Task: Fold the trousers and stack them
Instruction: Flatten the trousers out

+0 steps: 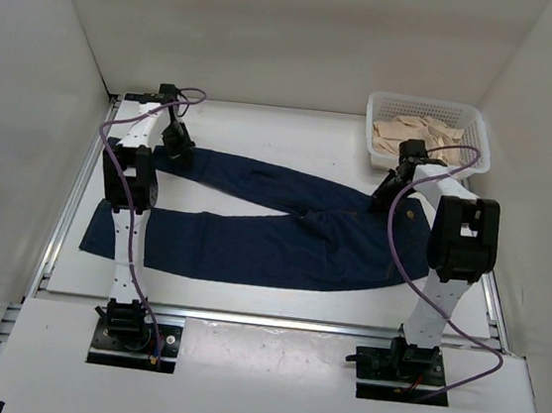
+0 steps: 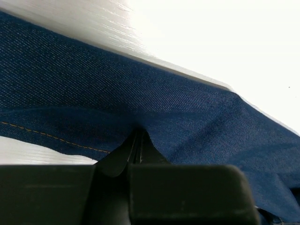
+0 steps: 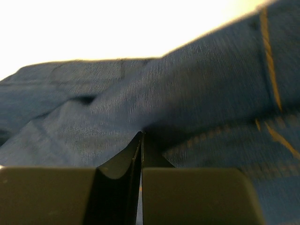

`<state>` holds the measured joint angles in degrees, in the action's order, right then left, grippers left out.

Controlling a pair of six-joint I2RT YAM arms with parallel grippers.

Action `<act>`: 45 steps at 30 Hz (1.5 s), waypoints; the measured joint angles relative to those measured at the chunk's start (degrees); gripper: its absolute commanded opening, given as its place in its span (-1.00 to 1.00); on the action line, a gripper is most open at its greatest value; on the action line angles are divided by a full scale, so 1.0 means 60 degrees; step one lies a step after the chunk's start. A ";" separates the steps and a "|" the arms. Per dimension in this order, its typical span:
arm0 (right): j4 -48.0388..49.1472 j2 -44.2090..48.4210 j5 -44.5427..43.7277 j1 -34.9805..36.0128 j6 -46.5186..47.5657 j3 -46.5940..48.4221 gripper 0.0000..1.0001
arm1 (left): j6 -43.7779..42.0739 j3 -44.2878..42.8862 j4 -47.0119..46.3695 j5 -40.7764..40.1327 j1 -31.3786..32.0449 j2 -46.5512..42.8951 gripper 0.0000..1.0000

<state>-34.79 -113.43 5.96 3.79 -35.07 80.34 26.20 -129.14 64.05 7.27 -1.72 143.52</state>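
Observation:
The dark navy trousers [image 1: 272, 238] lie spread flat on the white table, waist to the right, both legs running left. My left gripper [image 1: 177, 149] is at the far leg near its hem; in the left wrist view its jaws [image 2: 138, 134] are closed, with a pucker of denim [image 2: 93, 84] at the tips. My right gripper [image 1: 385, 199] is at the far edge of the waist; in the right wrist view its jaws [image 3: 142, 135] are closed on a fold of denim [image 3: 197, 93] with tan stitching.
A white plastic basket [image 1: 483, 150] holding beige cloth garments [image 1: 414, 135] stands at the back right, just behind my right arm. White walls enclose the table on three sides. The near leg runs to the table's left edge [image 1: 73, 233].

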 measured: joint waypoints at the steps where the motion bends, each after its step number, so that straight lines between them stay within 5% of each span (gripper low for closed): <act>1: -0.0087 0.0200 -0.0091 0.0007 -0.0022 -0.0007 -1.00 | -0.0015 0.0000 0.0004 -0.0040 0.0000 -0.0004 -0.80; 5: -0.0229 0.1370 -0.0382 0.0007 -0.0069 -0.0226 -1.00 | -0.0124 0.0393 -0.0117 -0.0109 0.0000 -0.0368 -0.80; 11: -0.0390 0.4149 -0.0860 0.0007 -0.0047 -0.2426 -1.00 | -0.0302 0.3526 -0.0492 -0.0437 -0.0040 -0.2932 -0.80; 13: -0.0623 0.4965 -0.0984 0.0007 -0.0047 -0.3333 -1.00 | -0.0372 0.4244 -0.0459 -0.0477 -0.0135 -0.3654 -0.32; 15: -0.0951 0.5497 -0.1005 0.0007 -0.0055 -0.3985 -0.40 | -0.0390 0.4426 -0.0455 -0.0484 -0.0364 -0.3985 0.26; 16: -0.1064 0.5625 -0.1013 0.0007 -0.0087 -0.4146 -0.21 | -0.0390 0.4401 -0.0532 -0.0470 -0.0525 -0.4003 0.47; 17: -0.1155 0.5672 -0.1009 0.0007 -0.0087 -0.4218 0.19 | -0.0361 0.4353 -0.0619 -0.0459 -0.0678 -0.3963 0.59; 18: -0.1191 0.5683 -0.1027 0.0007 -0.0124 -0.4233 0.36 | -0.0302 0.4233 -0.0645 -0.0455 -0.0798 -0.3843 0.59; 21: -0.1166 0.5686 -0.1071 0.0007 -0.0138 -0.4229 0.42 | -0.0102 0.3384 -0.0696 -0.0474 -0.1089 -0.3075 0.61; 32: -0.1191 0.5741 -0.0991 -0.0091 -0.0146 -0.3956 0.42 | 0.0627 0.0736 -0.0528 -0.0641 -0.0856 -0.0535 0.17; 35: -0.1213 0.5756 -0.0998 -0.0142 -0.0124 -0.3880 0.42 | 0.0765 0.0667 -0.0477 -0.0729 -0.0765 -0.0397 -0.31; 36: -0.1231 0.5767 -0.0998 -0.0178 -0.0120 -0.3854 0.42 | 0.0820 0.0729 -0.0466 -0.0754 -0.0747 -0.0401 -0.79; 45: -0.1370 0.5810 -0.1045 -0.0200 -0.0044 -0.3453 0.42 | 0.0743 0.0142 0.0160 -0.1082 -0.0667 -0.0557 -0.80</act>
<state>-43.00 -78.56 -0.32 2.59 -35.33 59.61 30.65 -128.29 65.01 0.78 -5.72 140.18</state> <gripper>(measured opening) 0.711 0.131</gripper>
